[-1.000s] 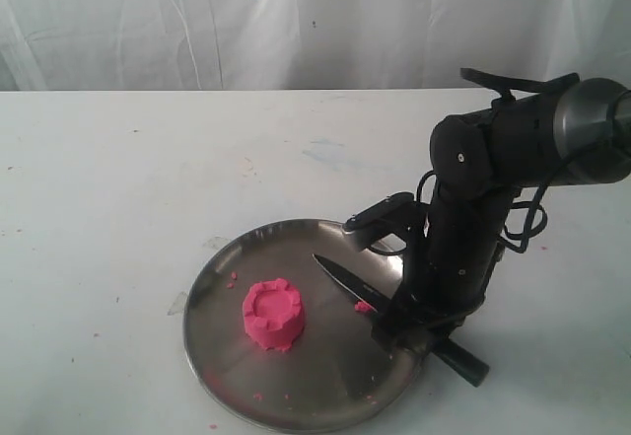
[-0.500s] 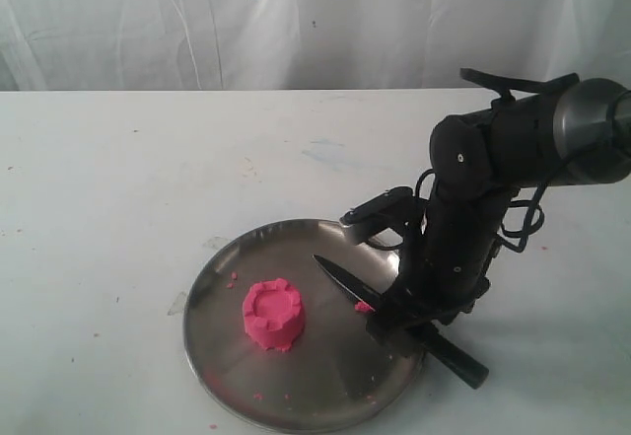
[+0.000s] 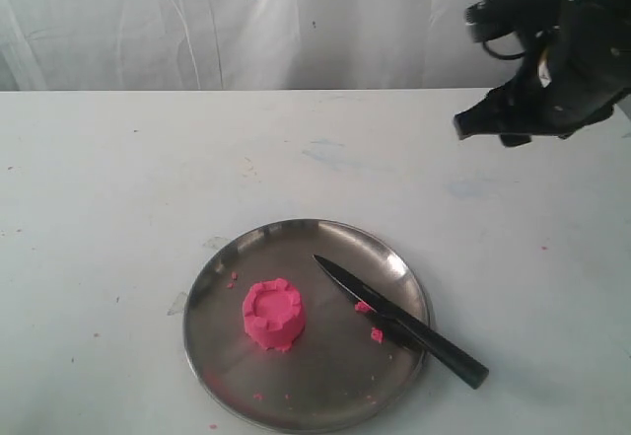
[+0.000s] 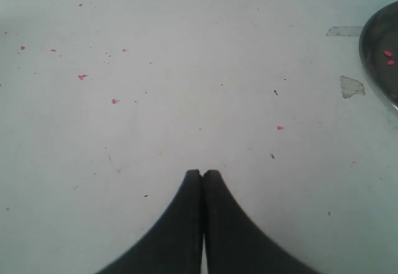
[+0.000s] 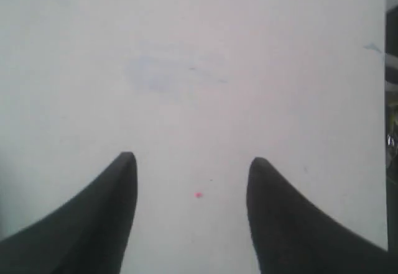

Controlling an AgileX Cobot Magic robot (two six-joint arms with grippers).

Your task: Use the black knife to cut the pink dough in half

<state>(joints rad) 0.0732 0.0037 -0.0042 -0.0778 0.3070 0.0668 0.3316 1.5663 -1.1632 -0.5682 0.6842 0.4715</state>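
Observation:
The pink dough (image 3: 272, 315) is one small round lump with a notched rim, standing left of centre on the round metal plate (image 3: 232, 356). The black knife (image 3: 399, 322) lies loose across the plate's right side, blade tip toward the middle, handle over the rim onto the table. My right gripper (image 5: 193, 160) is open with nothing between its fingers, over bare table. In the exterior view the right arm (image 3: 552, 65) is raised at the upper right, far from the knife. My left gripper (image 4: 203, 173) is shut and empty over bare table beside the plate's rim (image 4: 380, 56).
Tiny pink crumbs (image 3: 371, 322) lie on the plate beside the blade, and more (image 4: 81, 76) are scattered over the white table. A white curtain (image 3: 246, 21) hangs behind the table's far edge.
The right gripper let go of the knife's handle, opened, and the arm lifted away up and to the right. The knife stayed lying on the plate. The dough has not moved.

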